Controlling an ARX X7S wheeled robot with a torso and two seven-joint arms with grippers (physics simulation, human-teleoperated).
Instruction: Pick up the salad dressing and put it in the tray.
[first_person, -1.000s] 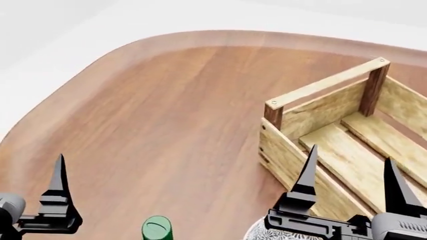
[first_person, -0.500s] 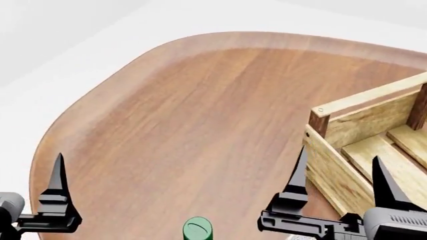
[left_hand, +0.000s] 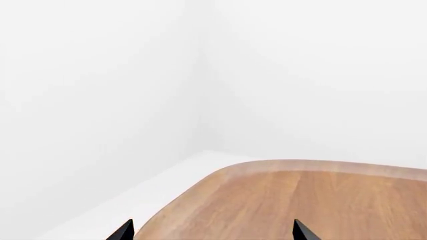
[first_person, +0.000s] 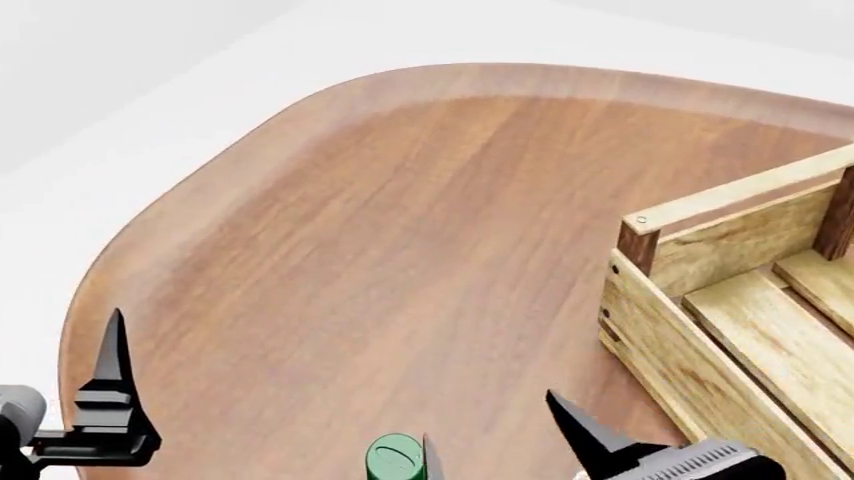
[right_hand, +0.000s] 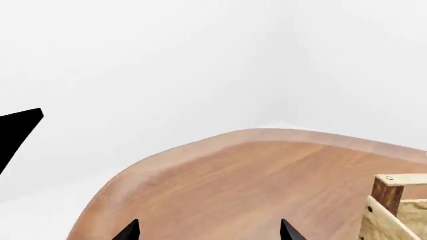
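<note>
Only the dark-green cap of the salad dressing (first_person: 395, 459) shows, at the bottom edge of the head view. The tray (first_person: 683, 338), a light-wood slatted crate with dark-brown posts, stands at the right; its corner also shows in the right wrist view (right_hand: 389, 206). My right gripper (first_person: 501, 450) is open and empty, low between the cap and the crate, with one thin fingertip (first_person: 426, 452) just right of the cap. Its tips (right_hand: 209, 231) stand wide apart. My left gripper (left_hand: 212, 232) is open and empty, left of the bottle; one finger (first_person: 114, 365) shows in the head view.
The wooden table (first_person: 400, 220) has a rounded edge with white floor beyond it on the left and far side. A black finger tip (right_hand: 17, 127) shows at the left edge of the right wrist view.
The view swung first, shifting crate and cap rightward. Since half a second ago my right gripper has dropped lower and moved left toward the green cap. The left gripper has stayed put.
</note>
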